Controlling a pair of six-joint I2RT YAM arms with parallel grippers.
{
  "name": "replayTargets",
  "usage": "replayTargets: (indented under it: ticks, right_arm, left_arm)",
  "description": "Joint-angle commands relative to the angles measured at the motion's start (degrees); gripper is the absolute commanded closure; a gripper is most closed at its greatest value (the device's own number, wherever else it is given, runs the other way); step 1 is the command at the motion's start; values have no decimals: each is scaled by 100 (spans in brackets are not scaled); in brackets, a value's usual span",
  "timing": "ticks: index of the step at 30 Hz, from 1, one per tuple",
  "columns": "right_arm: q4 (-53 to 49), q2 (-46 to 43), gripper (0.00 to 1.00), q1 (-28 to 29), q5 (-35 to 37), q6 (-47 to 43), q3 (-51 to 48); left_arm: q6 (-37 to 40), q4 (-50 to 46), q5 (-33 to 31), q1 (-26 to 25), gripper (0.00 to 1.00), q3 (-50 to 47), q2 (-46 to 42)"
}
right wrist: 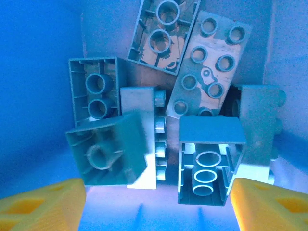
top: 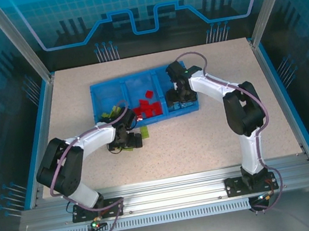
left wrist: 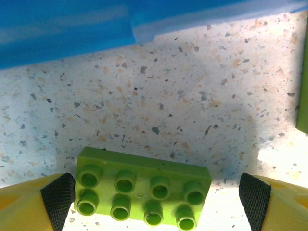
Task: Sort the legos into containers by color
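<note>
Left wrist view: the left gripper (left wrist: 154,204) stands wide open astride a green brick (left wrist: 142,190) on the table (left wrist: 168,96), gripping nothing. Right wrist view: the right gripper (right wrist: 156,204) hangs open and empty over light-blue bricks (right wrist: 211,154) inside the tray (right wrist: 38,96). Top view: red bricks (top: 147,108) lie in the middle compartment (top: 137,87).

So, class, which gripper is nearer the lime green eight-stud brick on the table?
Left. The left gripper straddles the lime green brick, a finger either side. The right gripper hangs over the tray's right compartment, above light blue bricks.
</note>
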Motion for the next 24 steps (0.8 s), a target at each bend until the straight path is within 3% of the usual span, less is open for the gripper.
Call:
replayTargets:
  ticks: [1,5,12,20,24]
  right_arm:
    - [-137,-161,14,-73,-146,139,-69]
    - [-74,-280,0,-78,-197,231,-119]
    - [50,-514,0,-74,-288,334,-293]
    - [79,-681,0,-78,-303,325,-417]
    - [102,-712,0,-76,-374,341,-416]
  left_arm:
    - [50,-59,114,-13,10,33,153]
    - [-18,-195,63,-9,13,119,321]
    - [-259,-96,152,-13,21,103,332]
    - [-463,-36,318,-11,45,-13,208]
    - [-568,-138,295,-14,46,-64,-97]
